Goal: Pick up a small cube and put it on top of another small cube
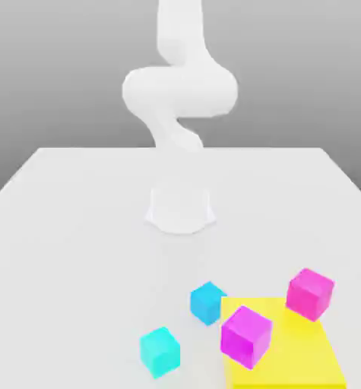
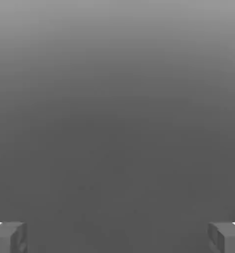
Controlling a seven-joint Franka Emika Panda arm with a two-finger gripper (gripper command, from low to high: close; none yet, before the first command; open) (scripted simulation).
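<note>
The arm (image 1: pixel 179 91) is rendered in plain glossy white, built of thick rounded segments joined by bulbous, smoothly curved housings. A low circular white base (image 1: pixel 180 209) is seen at the table. In the hand view, two fingertips (image 2: pixel 8 237) are shown as blocky grey pads (white-edged at the outer corners).
</note>
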